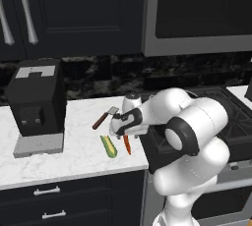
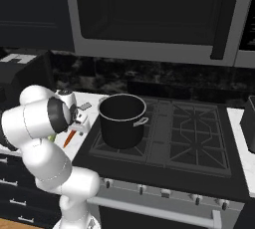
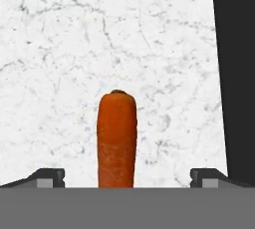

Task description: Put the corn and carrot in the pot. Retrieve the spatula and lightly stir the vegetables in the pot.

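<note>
I hold the pincer (image 3: 127, 178) wide apart above the white marble table (image 1: 74, 151), beside the dark stove where the empty pot (image 2: 122, 120) stands well off. The carrot (image 3: 117, 141) lies flat on the table, centred between the two fingertips (image 3: 50, 177), its long axis crossing the line between them, just beside the corn (image 1: 109, 146).

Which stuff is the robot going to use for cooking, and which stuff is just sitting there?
For the job: carrot between the open gripper, corn, spatula, pot.

Just sitting there: coffee machine, stove, cabinets, microwave.
</note>
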Motion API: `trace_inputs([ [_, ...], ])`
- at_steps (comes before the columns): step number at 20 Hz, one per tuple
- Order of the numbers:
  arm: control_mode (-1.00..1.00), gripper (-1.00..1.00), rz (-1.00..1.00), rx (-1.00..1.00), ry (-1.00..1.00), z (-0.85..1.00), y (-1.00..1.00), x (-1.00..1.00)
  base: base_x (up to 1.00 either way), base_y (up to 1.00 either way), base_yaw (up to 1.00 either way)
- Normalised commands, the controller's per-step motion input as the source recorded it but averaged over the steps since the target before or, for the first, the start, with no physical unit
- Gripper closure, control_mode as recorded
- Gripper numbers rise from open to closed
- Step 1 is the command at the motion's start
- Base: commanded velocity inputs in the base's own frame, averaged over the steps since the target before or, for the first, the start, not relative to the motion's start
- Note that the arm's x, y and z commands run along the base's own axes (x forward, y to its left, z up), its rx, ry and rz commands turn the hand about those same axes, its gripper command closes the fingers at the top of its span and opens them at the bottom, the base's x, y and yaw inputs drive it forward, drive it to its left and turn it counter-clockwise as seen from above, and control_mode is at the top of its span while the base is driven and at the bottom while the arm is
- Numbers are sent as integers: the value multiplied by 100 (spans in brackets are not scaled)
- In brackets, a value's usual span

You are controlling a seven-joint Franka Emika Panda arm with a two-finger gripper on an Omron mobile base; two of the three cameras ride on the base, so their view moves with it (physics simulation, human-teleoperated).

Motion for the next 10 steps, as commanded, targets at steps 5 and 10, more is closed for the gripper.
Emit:
trace_inputs([
  [5,-100,-100,0,0,-3,-17,2,0,0,0,0],
  [10,-100,-100,0,0,-1,-9,0,3,0,0,0],
])
